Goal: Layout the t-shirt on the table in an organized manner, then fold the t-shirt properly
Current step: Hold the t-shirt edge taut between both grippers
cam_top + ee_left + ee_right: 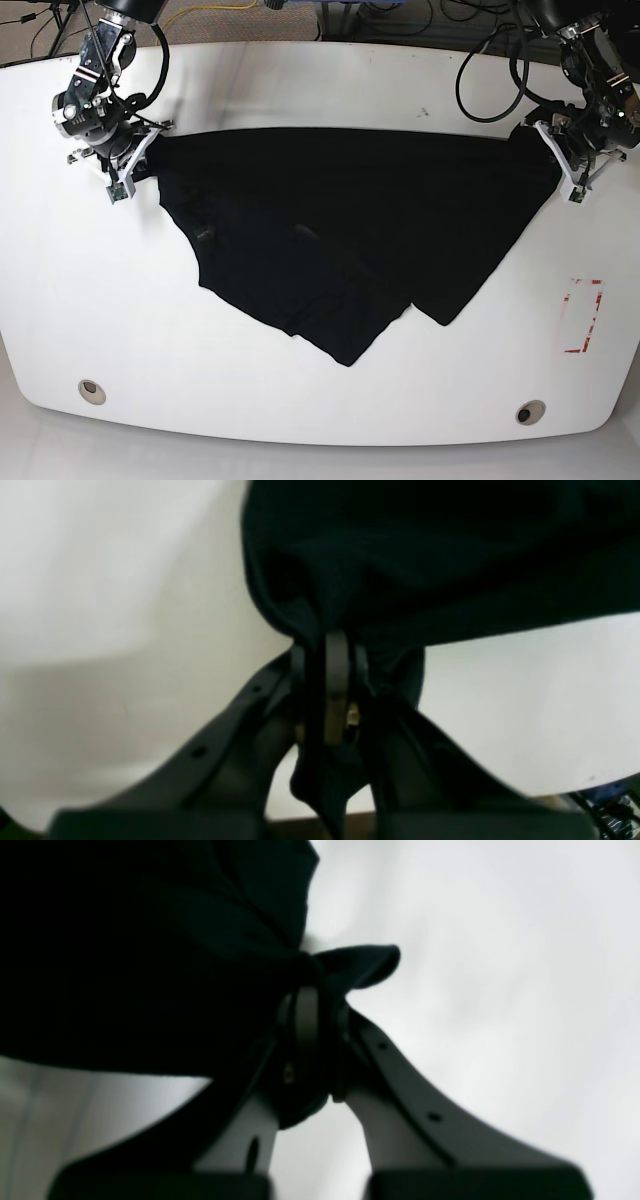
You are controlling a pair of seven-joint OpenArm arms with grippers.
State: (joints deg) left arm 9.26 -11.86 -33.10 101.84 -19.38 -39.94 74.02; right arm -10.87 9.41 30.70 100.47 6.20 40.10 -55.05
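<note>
Black cloth fills the middle of the base view: the t-shirt (350, 240) is stretched in a straight upper edge from the upper left of the frame to the upper right, and hangs down to two uneven points that lie on the white table (300, 90) toward the lower centre. The cloth is black with a few small, faint greyish marks, and its folds are hard to read against the dark. At the upper right of the base view the left gripper (553, 143) is clamped on one end of that edge; its fingertips are hidden by the cloth there. In the left wrist view the same gripper (332, 647) has its jaws pressed together on a bunched fold, with a tail of cloth hanging down between the fingers, and the picture is soft and dark. At the upper left of the base view the right gripper (140, 160) is closed on the other end. In the right wrist view that gripper (312, 995) pinches a gathered corner, a small flap poking out to the right; the rest of the cloth is a featureless black mass across the upper left, cut off by the frame. A red-and-white tape rectangle (582, 316) sits at the right, apart from the shirt, and two grommet holes (92, 391) lie near the lower edge.
</note>
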